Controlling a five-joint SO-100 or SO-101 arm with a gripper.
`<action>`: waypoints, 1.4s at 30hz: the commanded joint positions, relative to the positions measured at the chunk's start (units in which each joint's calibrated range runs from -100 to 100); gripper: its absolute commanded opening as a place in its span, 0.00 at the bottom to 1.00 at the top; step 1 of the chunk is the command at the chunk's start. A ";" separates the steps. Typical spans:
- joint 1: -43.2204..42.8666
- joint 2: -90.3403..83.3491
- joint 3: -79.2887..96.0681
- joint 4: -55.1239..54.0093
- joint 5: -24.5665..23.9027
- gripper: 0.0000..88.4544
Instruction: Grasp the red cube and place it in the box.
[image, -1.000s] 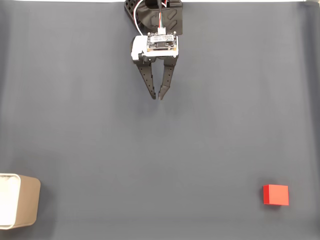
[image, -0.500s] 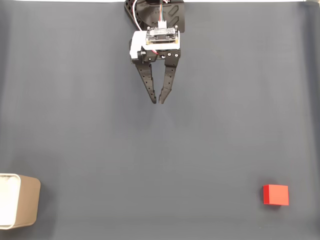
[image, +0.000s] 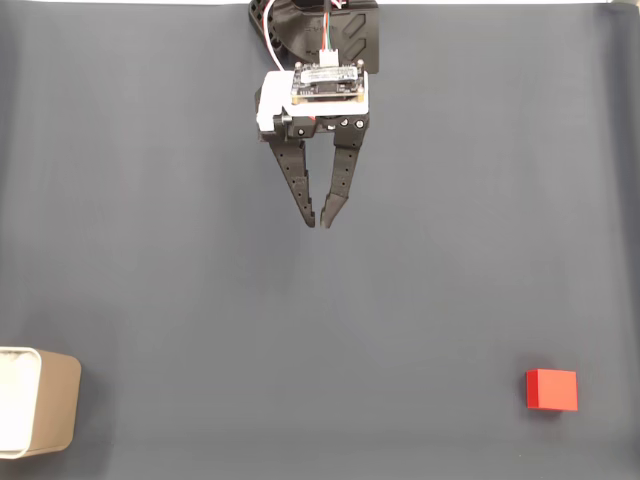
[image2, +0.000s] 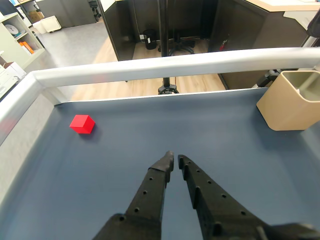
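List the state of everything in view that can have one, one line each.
gripper: fingertips nearly touching, holding nothing, above the mat.
red cube: resting flat on the mat, free, far from the gripper.
box: upright, open at the top; inside mostly hidden, no cube seen in it.
mat: flat, dark grey, carrying the cube and box.

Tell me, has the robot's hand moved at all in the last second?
Yes. In the fixed view the hand has crept down the picture, away from the top edge of the grey mat and nearer the row holding the red cube, which stayed put.
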 joint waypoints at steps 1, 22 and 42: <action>-0.32 3.47 -7.29 0.44 -0.15 0.00; -11.90 22.79 -29.47 4.05 3.17 0.02; -21.99 42.72 -46.44 1.67 5.18 0.03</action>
